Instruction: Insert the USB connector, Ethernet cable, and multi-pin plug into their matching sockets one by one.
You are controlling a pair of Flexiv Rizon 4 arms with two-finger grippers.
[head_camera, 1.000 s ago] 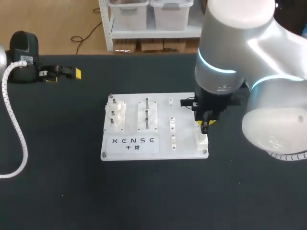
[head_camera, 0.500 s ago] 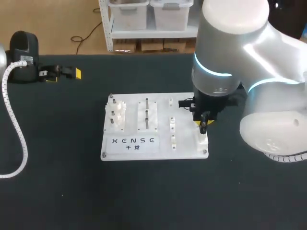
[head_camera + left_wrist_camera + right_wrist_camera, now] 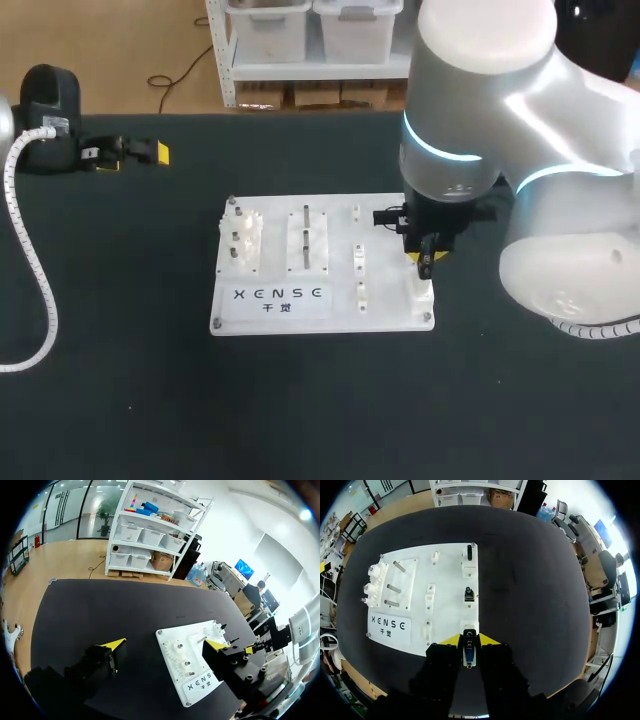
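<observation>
Apparently upright, the USB connector [image 3: 468, 655] points down at the board [image 3: 450, 616].

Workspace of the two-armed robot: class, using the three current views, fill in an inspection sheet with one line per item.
Surface: black table, flat and dark all over.
Job's things: white socket board at the table's middle; small connector held in the right claw.
Clutter: nothing seen.
Claws: left claw open and empty, at the table's far left; right claw shut on the connector, over the socket block at the board's right edge.
Cables: white ribbed hose along the left arm; no loose cable seen on the table.
Surroundings: nothing seen reaching over the table.
</observation>
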